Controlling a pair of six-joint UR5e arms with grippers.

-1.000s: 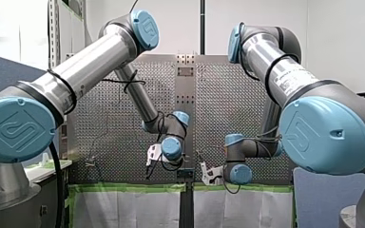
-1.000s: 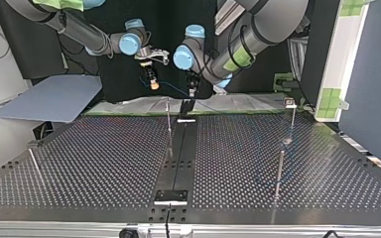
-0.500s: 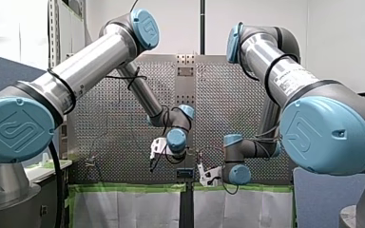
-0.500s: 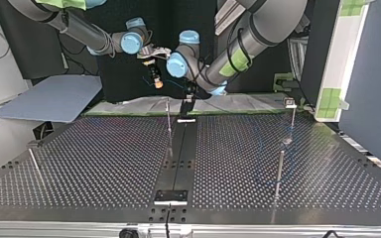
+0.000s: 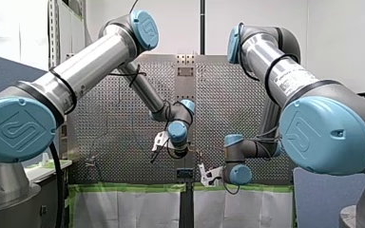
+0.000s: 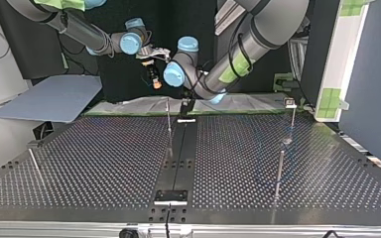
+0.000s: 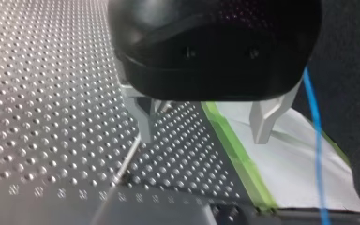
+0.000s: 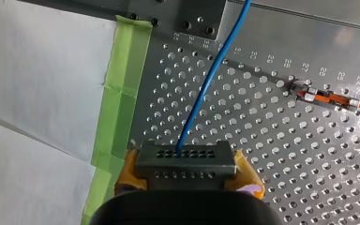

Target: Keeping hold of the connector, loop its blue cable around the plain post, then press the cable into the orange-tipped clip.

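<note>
**Right arm.** My right gripper is clamped on the connector, a yellow pad on each side, above the perforated table. The blue cable runs ahead from the connector. The orange-tipped clip lies on the table, apart from the cable.

**Left arm.** My left gripper hangs with its fingers spread over the green tape. A thin metal post stands below one finger, and the cable passes beside the other.

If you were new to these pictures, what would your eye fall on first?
The blue cable stands out most: in the right wrist view it runs from the connector, clamped in my right gripper, across the perforated table. Farther ahead lies the orange-tipped clip. In the left wrist view my left gripper hangs open and empty over the green tape.
</note>
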